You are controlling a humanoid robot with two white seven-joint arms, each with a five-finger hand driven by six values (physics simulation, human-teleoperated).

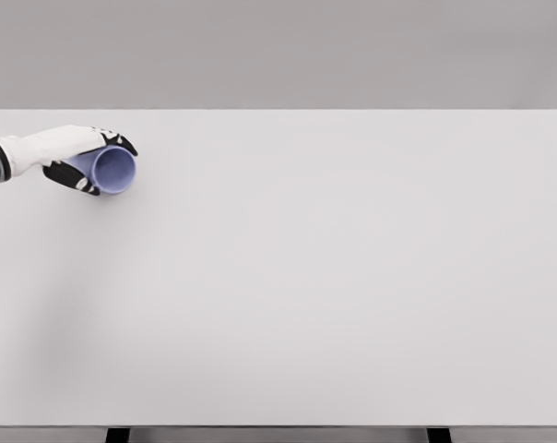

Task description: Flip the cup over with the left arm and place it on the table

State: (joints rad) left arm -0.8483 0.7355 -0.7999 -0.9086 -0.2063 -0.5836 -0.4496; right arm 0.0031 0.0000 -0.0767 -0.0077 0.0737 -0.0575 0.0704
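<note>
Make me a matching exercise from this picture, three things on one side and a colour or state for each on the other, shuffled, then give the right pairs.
Column one:
1. cup
2. left robot hand
3. table

Column two:
A. white with black fingertips, closed around something
B. plain pale grey, flat, filling most of the view
C. blue-violet, lying sideways with its open mouth toward the camera

Right pairs: 1-C, 2-A, 3-B.

The left robot hand comes in from the picture's left edge and grips the cup near the table's far left corner. The right robot hand is out of view.
</note>
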